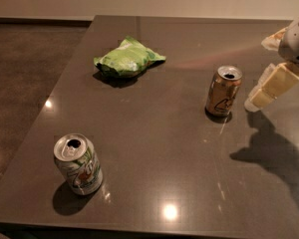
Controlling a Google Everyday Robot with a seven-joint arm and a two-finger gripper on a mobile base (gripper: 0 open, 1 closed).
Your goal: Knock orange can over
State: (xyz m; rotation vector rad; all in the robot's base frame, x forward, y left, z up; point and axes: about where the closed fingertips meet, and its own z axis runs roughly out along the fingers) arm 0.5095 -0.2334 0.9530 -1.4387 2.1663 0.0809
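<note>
The orange can (223, 91) stands upright on the dark table (154, 138), right of centre, its silver top with the opening facing up. My gripper (261, 96) comes in from the right edge, its pale yellowish finger (271, 86) pointing down-left, close to the can's right side but apart from it by a small gap. It hovers above the table and casts a shadow to the lower right.
A green-and-white can (78, 164) stands upright at the front left. A green crumpled snack bag (128, 59) lies at the back left of centre. The table's left edge drops to a brown floor (25, 73).
</note>
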